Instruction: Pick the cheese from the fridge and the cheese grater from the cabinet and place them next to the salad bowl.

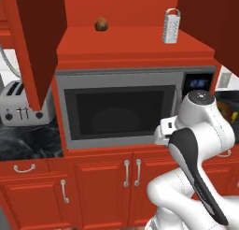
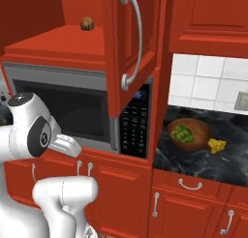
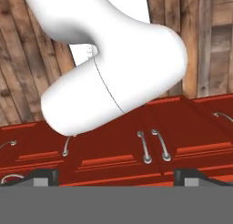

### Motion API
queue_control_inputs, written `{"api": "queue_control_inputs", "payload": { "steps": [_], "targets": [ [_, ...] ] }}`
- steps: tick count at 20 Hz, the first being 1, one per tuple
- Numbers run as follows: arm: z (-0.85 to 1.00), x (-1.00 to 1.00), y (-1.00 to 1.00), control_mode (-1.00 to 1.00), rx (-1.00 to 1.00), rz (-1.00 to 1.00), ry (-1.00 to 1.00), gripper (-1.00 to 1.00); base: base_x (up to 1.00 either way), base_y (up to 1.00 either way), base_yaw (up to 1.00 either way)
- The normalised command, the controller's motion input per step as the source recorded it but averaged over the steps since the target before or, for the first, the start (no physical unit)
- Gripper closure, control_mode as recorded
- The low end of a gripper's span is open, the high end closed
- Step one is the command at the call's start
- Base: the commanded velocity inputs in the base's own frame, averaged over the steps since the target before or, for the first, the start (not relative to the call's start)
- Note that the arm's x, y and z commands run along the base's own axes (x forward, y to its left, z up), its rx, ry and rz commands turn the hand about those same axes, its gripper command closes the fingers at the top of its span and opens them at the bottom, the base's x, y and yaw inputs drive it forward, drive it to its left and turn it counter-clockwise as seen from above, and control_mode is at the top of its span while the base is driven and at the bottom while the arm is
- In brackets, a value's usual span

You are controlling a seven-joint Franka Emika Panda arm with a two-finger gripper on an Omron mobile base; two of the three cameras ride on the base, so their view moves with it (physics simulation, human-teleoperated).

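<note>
The pincer (image 3: 116, 175) stood wide and empty, the cheese grater (image 1: 171, 26) well above it; light, stiff, probably best gripped across its narrow upper body.

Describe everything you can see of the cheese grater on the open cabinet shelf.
The cheese grater is a small silvery-white box grater, metal by its look, tapering upward to a loop handle on top, with dotted grating faces. It stands upright on the red shelf of the cabinet, near the shelf's right front corner as the left base view shows it, above the microwave. Only the shelf touches it. A small brown round thing sits well apart to its left.
</note>
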Motion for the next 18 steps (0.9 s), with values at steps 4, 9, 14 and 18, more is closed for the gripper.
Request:
{"api": "queue_control_inputs", "payload": {
  "steps": [4,9,14,18],
  "targets": [
    [0.0,0.0,0.0,1.0,0.0,0.0,0.0,-1.0,0.25,0.37,-0.15],
    [0.0,0.0,0.0,1.0,0.0,0.0,0.0,-1.0,0.05,0.2,-0.35],
    [0.0,0.0,0.0,1.0,0.0,0.0,0.0,-1.0,0.08,0.01,-0.24],
    [0.0,0.0,0.0,1.0,0.0,0.0,0.0,-1.0,0.32,0.15,-0.1]
  ]
}}
